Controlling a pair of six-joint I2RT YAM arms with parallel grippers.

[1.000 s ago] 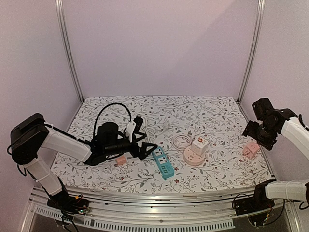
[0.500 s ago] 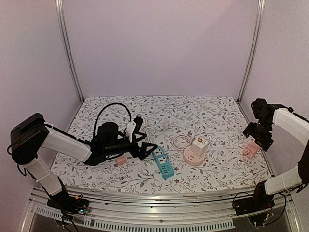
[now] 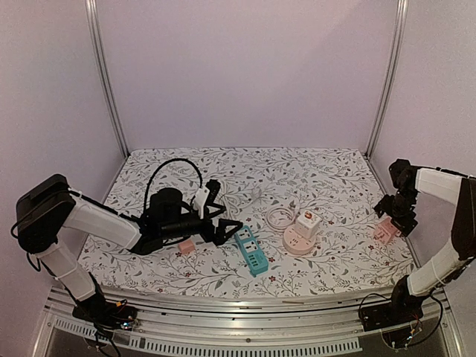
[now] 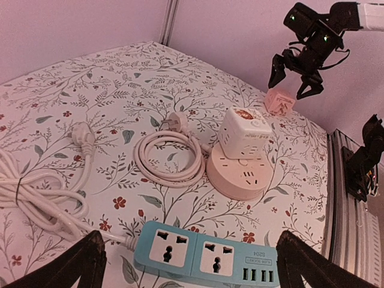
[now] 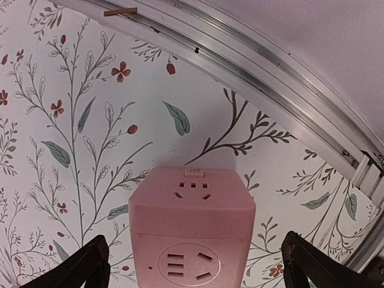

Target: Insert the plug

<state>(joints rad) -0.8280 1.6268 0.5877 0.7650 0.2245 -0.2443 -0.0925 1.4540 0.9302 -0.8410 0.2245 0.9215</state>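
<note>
Top external: right arm has dropped versus a second ago. The right gripper (image 3: 393, 221) now sits low at the right edge of the worktop (image 3: 335, 175), directly over the pink cube socket (image 3: 384, 233), fingers spread. Left arm unchanged: left gripper (image 3: 233, 231) near the teal power strip (image 3: 252, 253), fingers apart and holding nothing. No item on the worktop has shifted.

Left wrist: white plug (image 4: 174, 123) lies flat on the worktop at the end of a coiled white cable (image 4: 162, 159). It is well ahead of the left fingers (image 4: 81, 264), which frame the strip from the bottom corners. The plug is just beside a round pink socket base (image 4: 237, 177) carrying a white cube adapter (image 4: 243, 129). The strip shows two universal outlets plus USB ports. The right fingers (image 4: 276, 69) hang astride the pink cube, gap visible.

Right wrist: pink cube sits centred between the right fingers, both clear of it. Smooth plastic, rounded edges, slotted outlets on the top and front faces. The worktop is a floral print with grey branches and red blossoms. A ridged aluminium rail (image 5: 270, 66) runs along its edge behind the cube.
</note>
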